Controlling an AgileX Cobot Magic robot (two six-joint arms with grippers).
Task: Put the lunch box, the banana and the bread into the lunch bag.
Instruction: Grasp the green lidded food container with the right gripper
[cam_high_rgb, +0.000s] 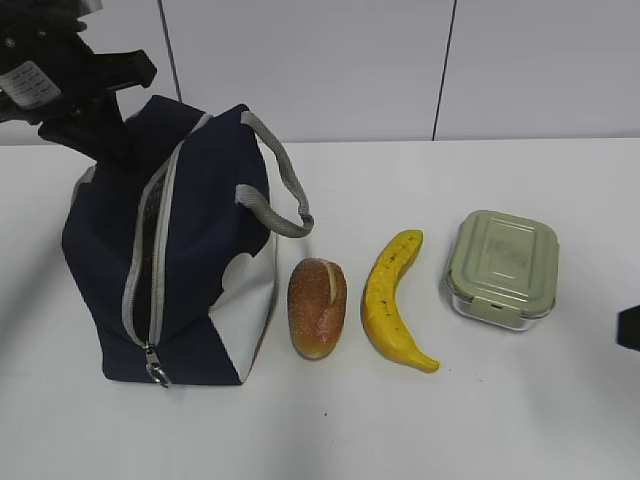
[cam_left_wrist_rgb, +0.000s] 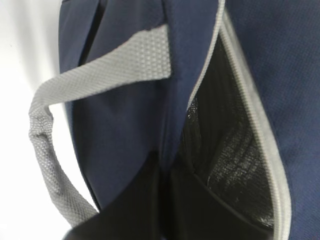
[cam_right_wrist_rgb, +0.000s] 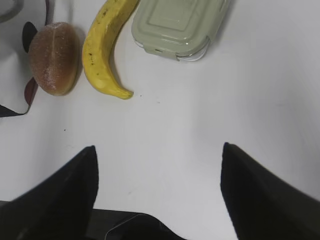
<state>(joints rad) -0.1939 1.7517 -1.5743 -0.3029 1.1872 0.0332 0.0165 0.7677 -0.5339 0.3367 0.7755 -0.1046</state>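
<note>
From across the table, the lunch bag (cam_high_rgb: 175, 245) stands at the left, its zipper (cam_high_rgb: 150, 240) partly parted, while the left arm (cam_high_rgb: 70, 70) hangs over its top rear corner. The bread (cam_high_rgb: 317, 307), the banana (cam_high_rgb: 393, 300) and the lunch box (cam_high_rgb: 502, 268) lie in a row to its right, none yet packed. The bread sits just beside the bag's white panel; a clumsy pick there could knock the bag over.

At the left wrist, the left gripper (cam_left_wrist_rgb: 162, 200) is closed, pinched on the navy fabric at the edge of the opening, the dark lining (cam_left_wrist_rgb: 225, 150) showing alongside and a grey strap (cam_left_wrist_rgb: 55, 150) looping to the left. If that fabric slips free, the mouth may sag shut and block anything lowered in.

At the right wrist, the right gripper (cam_right_wrist_rgb: 157, 195) hovers wide open and empty above bare table (cam_right_wrist_rgb: 225, 110), well short of the food. The banana's curve and the smooth box lid both look liable to slide out of a careless grasp.
</note>
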